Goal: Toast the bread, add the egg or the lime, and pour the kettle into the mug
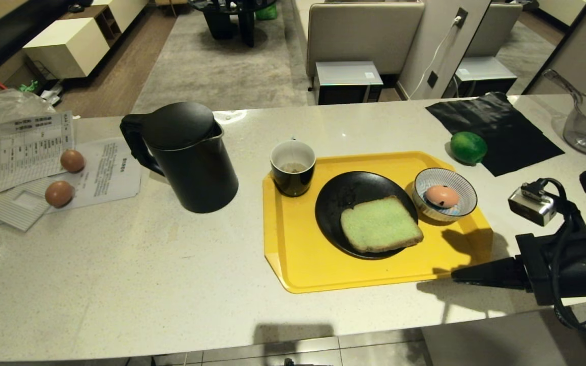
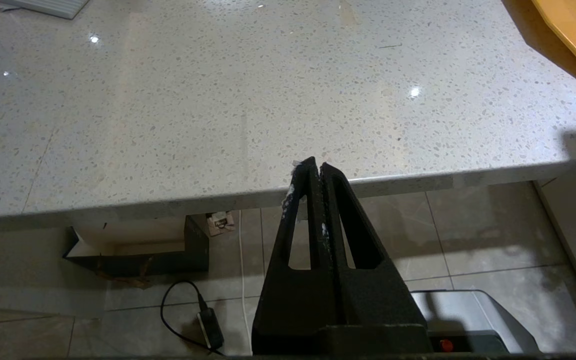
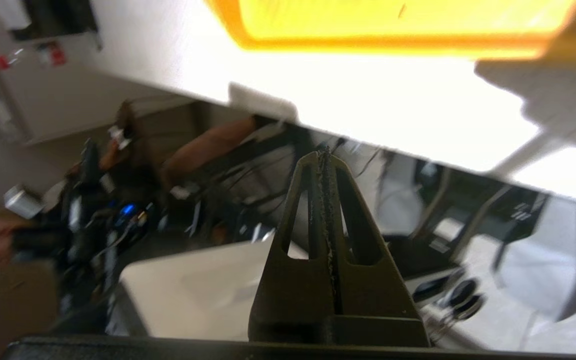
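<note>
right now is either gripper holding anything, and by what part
Nothing is held: the right gripper and the left gripper are both shut on nothing.

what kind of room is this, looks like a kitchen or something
Probably a home-style kitchen counter opening onto a living room. A speckled stone countertop holds a black kettle, a yellow tray with bread on a black plate, and beyond it lie a rug and sofa.
</note>
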`<state>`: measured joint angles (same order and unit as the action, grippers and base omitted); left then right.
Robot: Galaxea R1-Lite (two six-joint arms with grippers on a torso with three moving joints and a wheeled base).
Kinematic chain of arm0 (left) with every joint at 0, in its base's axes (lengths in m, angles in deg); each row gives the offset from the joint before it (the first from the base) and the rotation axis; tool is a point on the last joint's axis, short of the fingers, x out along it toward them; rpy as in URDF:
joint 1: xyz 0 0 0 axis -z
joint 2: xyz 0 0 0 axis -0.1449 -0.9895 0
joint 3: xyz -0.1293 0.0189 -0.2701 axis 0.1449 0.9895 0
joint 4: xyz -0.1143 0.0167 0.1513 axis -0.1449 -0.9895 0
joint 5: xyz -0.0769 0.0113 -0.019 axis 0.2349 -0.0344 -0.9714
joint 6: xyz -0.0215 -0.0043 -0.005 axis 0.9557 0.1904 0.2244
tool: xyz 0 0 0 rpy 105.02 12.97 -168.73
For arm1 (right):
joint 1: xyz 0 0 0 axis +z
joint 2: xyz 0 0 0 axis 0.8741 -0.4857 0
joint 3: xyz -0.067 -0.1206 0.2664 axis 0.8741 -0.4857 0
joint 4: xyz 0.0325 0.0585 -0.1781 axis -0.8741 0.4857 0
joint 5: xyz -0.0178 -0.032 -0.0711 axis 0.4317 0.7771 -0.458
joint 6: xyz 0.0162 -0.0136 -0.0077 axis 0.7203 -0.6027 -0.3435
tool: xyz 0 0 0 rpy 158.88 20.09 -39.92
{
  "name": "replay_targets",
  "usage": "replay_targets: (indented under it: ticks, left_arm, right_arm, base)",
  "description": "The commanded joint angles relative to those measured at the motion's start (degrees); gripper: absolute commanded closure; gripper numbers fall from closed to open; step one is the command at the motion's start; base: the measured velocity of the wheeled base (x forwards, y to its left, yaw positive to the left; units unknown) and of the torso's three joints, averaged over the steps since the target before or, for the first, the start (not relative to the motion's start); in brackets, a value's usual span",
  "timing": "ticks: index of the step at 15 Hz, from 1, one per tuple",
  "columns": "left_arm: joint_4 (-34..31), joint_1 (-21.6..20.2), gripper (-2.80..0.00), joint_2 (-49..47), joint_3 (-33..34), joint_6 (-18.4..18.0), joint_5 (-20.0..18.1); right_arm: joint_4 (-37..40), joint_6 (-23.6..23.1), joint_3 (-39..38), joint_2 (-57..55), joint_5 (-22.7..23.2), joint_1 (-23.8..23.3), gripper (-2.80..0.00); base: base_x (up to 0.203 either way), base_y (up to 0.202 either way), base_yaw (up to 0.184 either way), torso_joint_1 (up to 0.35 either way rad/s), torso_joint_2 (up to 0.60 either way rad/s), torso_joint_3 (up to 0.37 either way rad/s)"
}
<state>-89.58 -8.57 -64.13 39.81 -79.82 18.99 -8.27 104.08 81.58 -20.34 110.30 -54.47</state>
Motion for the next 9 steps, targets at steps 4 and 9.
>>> replay_targets:
  ticks: [4, 9]
  left_arm:
    - [0.0, 0.0, 0.00, 0.0, 0.0, 0.0, 0.0]
    - [0.0, 0.0, 0.00, 0.0, 0.0, 0.0, 0.0]
  right_arm:
    - [1.8, -0.4, 10.3, 6.2, -5.2, 0.0, 0.00]
    - [2.5, -0.5, 6.9, 13.0, -11.2, -0.1, 0.00]
  base:
    - [0.000, 0.000, 0.000, 0.000, 0.00, 0.000]
    - [0.000, 0.000, 0.000, 0.000, 0.00, 0.000]
